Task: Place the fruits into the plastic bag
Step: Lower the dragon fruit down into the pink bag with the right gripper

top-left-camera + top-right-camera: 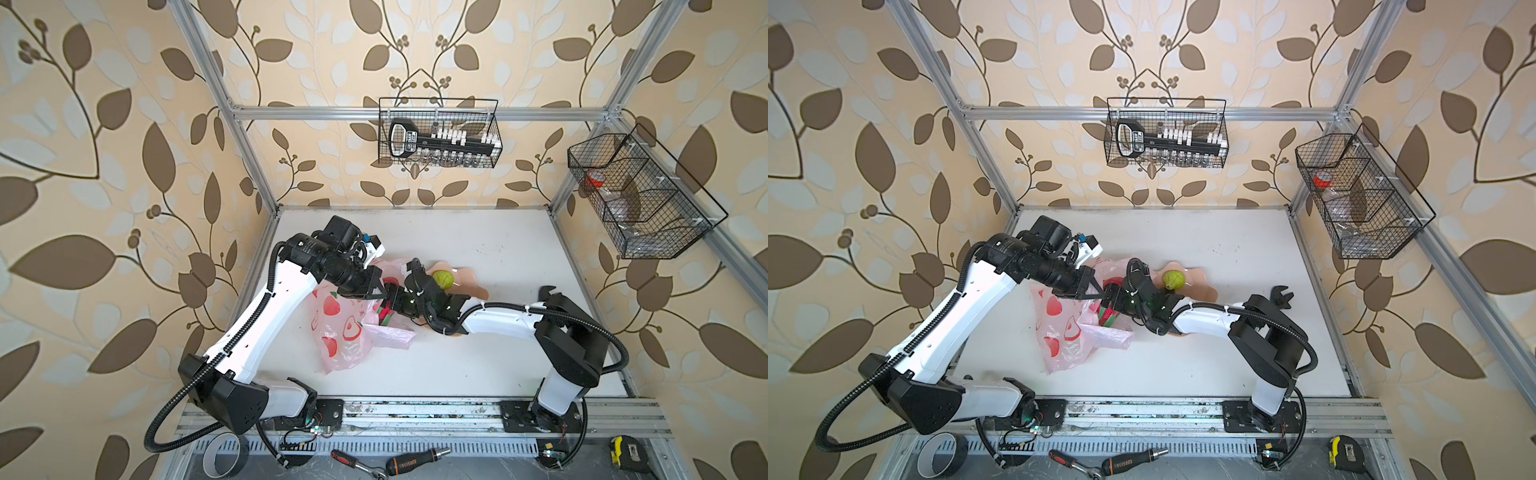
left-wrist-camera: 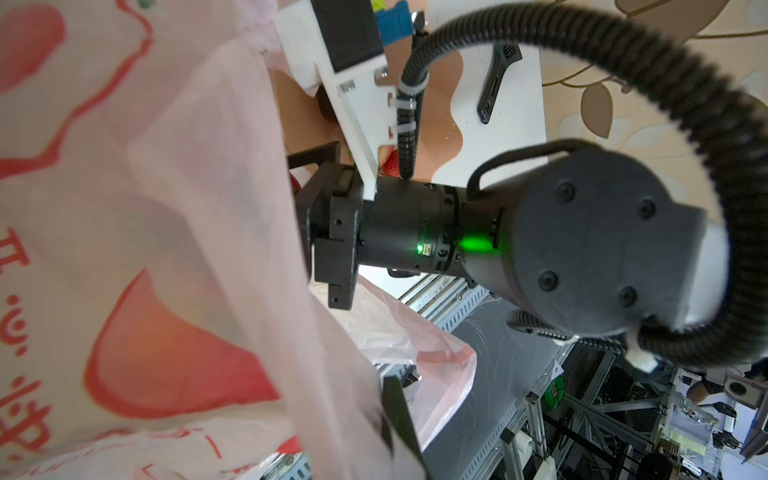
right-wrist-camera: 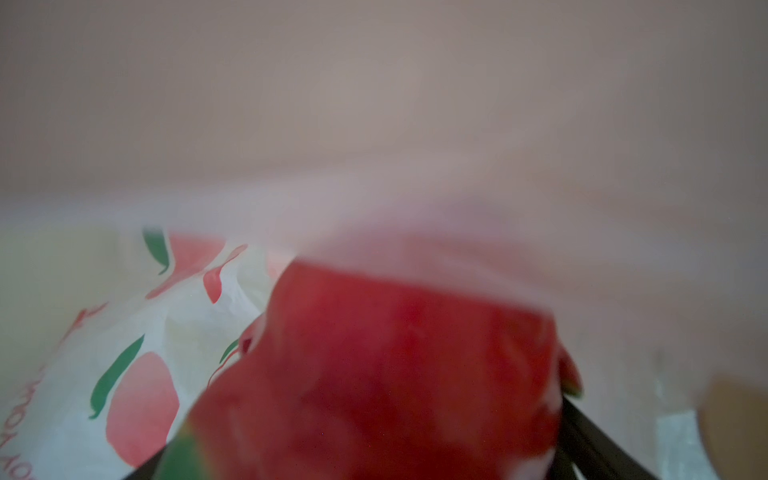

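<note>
You see the plastic bag (image 2: pixel 166 208), pink film printed with red apples, with the left gripper (image 2: pixel 388 424) closed on its fold. Beyond, the right arm (image 2: pixel 415 232) reaches behind the film; a strawberry (image 2: pixel 388 165) shows against the peach bowl (image 2: pixel 441 137).

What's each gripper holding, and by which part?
The left gripper pinches the plastic bag by its mouth rim; right gripper seems to hold the dragon fruit across its body.

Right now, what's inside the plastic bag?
The dragon fruit, gripped by the right pincer, sits in the mouth of the plastic bag. Anything deeper is hidden behind its crinkled printed film.
</note>
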You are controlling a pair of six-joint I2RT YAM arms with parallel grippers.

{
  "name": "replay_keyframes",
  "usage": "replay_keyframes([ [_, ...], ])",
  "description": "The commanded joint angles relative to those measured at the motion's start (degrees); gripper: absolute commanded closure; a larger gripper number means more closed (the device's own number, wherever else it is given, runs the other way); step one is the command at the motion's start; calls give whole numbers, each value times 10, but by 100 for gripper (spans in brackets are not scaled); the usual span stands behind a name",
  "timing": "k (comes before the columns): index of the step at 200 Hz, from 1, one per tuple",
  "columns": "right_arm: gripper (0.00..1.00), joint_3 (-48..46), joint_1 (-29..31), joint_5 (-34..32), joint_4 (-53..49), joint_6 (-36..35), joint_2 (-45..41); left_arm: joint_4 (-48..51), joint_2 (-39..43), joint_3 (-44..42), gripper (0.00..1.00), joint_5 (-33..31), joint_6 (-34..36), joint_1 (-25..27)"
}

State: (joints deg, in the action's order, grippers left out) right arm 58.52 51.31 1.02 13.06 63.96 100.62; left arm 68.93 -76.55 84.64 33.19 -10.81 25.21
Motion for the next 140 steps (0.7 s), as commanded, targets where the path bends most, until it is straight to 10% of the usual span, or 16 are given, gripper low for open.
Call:
replay_keyframes([
  [1, 57, 32, -19, -27, 21, 26, 1, 8, 18, 5, 100, 16, 7, 6],
  [140, 56, 71, 25, 17, 42, 71, 41, 16, 11, 3, 100, -85, 7, 6],
])
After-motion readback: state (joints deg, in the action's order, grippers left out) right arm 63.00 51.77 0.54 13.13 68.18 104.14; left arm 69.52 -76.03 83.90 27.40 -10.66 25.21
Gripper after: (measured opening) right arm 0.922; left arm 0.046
